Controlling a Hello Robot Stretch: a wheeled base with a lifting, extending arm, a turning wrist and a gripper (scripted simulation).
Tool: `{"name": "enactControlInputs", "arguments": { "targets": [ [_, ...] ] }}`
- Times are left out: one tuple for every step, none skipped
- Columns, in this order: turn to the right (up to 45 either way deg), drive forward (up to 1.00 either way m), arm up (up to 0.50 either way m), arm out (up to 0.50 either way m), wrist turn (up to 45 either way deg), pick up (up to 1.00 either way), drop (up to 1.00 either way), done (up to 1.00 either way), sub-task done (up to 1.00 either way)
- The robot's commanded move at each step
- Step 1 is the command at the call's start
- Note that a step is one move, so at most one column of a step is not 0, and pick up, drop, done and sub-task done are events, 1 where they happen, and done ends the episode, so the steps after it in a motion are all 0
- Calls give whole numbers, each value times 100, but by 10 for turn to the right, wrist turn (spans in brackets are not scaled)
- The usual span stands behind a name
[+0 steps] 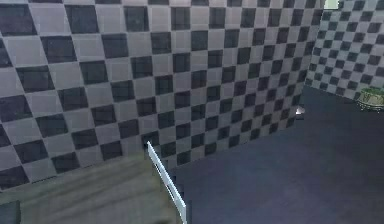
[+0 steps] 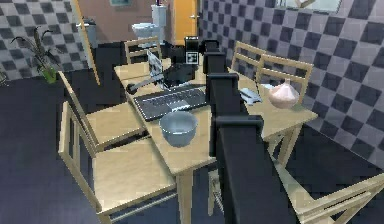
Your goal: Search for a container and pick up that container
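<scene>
A grey-blue bowl [image 2: 179, 127] stands on the near end of a wooden dining table [image 2: 195, 150], just in front of an open laptop [image 2: 172, 100]. A pink rounded vessel [image 2: 284, 93] sits on the table's right side. My arm [image 2: 235, 140] runs as a dark bar up over the table, past the bowl's right. At its far end are the white marked squares [image 2: 190, 57], and left of them the gripper [image 2: 152, 72] hangs over the far half of the table. I cannot tell whether it holds anything.
Wooden chairs [image 2: 100, 120] ring the table, two along its left and more on the right [image 2: 270, 65]. A potted plant [image 2: 40, 55] stands far left. The forward view has a checkered wall [image 1: 150, 70], dark floor [image 1: 280, 170], a wooden surface [image 1: 80, 195] and a round object [image 1: 372, 97].
</scene>
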Motion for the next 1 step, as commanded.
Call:
{"name": "enactControlInputs", "arguments": {
  "targets": [
    [0, 0, 0, 0, 360, 0, 0, 0, 0]
  ]
}}
